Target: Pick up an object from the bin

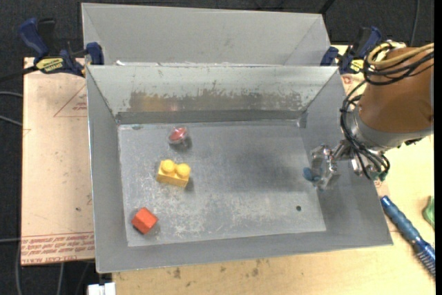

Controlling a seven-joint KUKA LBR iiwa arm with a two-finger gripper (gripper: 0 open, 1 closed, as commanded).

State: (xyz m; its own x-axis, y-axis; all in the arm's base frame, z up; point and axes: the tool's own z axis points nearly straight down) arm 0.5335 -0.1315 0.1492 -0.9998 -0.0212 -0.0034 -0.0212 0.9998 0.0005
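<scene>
- Camera view looks down on the grey bin point(242, 253), with the arm's orange-covered wrist point(400, 97) reaching in over the right wall
- The gripper point(321, 170) sits low at the right side of the floor, close to the right wall, over bare metal
- Whether it is spread or pressed together cannot be told
- Three small things lie well apart from it, all on the left half of the floor
- A yellow two-stud brick point(173, 173) lies left of centre
- A red cube point(144, 220) sits near the front left corner
- A small pinkish-red round thing point(179, 135) lies near the back wall, beyond the brick
</scene>
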